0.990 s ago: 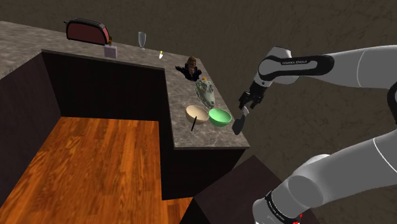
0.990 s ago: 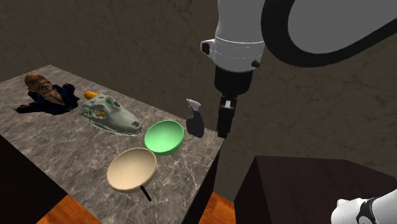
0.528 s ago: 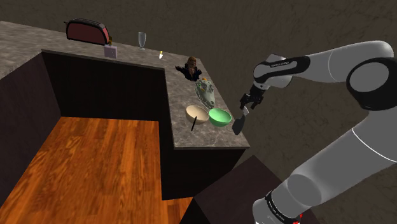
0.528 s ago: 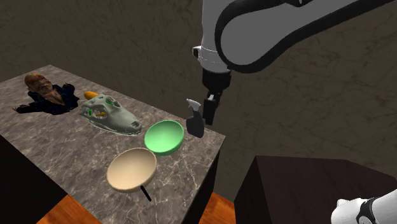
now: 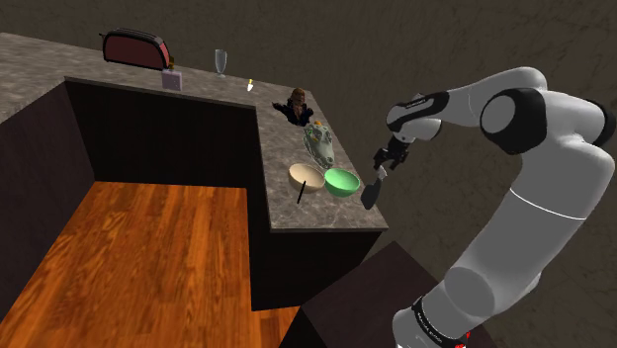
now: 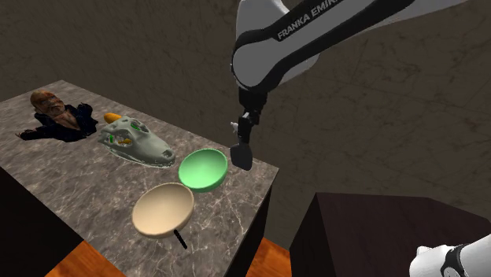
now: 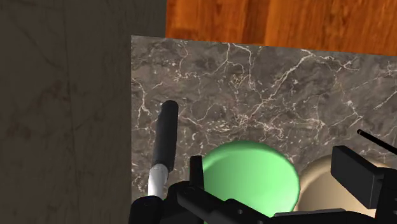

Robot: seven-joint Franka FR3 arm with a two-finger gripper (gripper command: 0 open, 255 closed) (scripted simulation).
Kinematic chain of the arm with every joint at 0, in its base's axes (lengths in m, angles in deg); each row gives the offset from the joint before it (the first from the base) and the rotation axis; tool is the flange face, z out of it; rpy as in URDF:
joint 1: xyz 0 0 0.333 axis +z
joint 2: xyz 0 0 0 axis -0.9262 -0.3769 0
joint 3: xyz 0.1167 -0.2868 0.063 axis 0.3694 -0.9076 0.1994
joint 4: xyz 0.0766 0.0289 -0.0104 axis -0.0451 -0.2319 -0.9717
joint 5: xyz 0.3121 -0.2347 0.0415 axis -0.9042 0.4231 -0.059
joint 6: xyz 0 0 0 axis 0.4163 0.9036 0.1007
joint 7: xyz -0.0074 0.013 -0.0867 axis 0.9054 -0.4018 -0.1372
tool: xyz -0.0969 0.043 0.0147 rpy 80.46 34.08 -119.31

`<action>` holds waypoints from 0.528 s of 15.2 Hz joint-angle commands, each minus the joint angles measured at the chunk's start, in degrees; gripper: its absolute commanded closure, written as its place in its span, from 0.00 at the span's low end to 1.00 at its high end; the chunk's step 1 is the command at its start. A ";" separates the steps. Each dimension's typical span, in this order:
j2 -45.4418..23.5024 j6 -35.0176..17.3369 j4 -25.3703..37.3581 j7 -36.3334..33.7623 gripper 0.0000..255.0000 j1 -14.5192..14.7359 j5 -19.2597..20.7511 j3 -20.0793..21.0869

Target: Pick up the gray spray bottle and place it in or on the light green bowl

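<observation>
In the second exterior view, the white arm [image 6: 315, 31] bears dark capital letters along its upper link that read "FRANKA EMI", cut off at the top edge. In the shoulder view, lettering on the arm is too small to read.

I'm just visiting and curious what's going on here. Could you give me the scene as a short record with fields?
Spray bottle: dark, upright on the counter's corner, not held
Green bowl: right beside the bottle
Fingers: open, close above the bottle
Counter: dark marbled stone
Also there: tan bowl, animal skull
Bottle in bowl: not yet
</observation>
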 commanded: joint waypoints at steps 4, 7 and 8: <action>-10.52 -0.18 9.81 4.04 0.00 -4.38 -4.64 0.14; -16.65 0.25 16.25 5.60 0.00 -7.36 -6.82 0.66; -18.54 0.49 18.38 5.97 0.00 -8.30 -7.41 0.82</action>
